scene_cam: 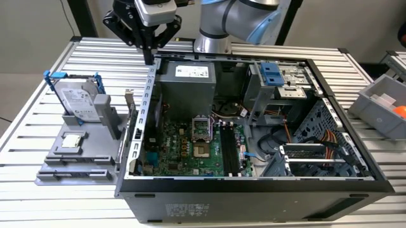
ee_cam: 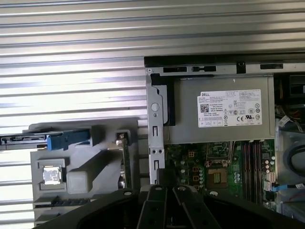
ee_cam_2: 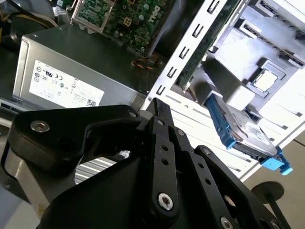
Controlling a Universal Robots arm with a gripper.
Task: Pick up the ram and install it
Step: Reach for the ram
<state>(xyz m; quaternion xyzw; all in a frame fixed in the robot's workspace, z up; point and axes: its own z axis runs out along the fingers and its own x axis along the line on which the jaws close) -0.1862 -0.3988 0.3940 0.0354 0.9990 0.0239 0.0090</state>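
The ram [scene_cam: 130, 118] is a thin green board standing on edge in the grey holder [scene_cam: 70, 164], at the exterior view's left, just outside the open computer case [scene_cam: 254, 190]. Both wrist views show it edge-on as a narrow strip, the ram [ee_cam: 126, 160] from above and the ram [ee_cam_2: 209, 43] from an angle. My gripper [scene_cam: 149, 57] hangs shut with nothing in it above the case's back left corner, well behind the ram. Its black fingers [ee_cam_2: 159, 124] meet at the tip, and the gripper [ee_cam: 164, 183] sits over the case wall. Black motherboard slots [scene_cam: 228, 152] lie inside the case.
A silver hard drive in a blue frame [scene_cam: 79, 97] and a small square processor chip [scene_cam: 72, 140] sit on the same holder. The power supply [scene_cam: 187, 90] fills the case's back left corner. A grey bin [scene_cam: 383, 107] stands at the exterior view's right on the slatted table [scene_cam: 38, 71].
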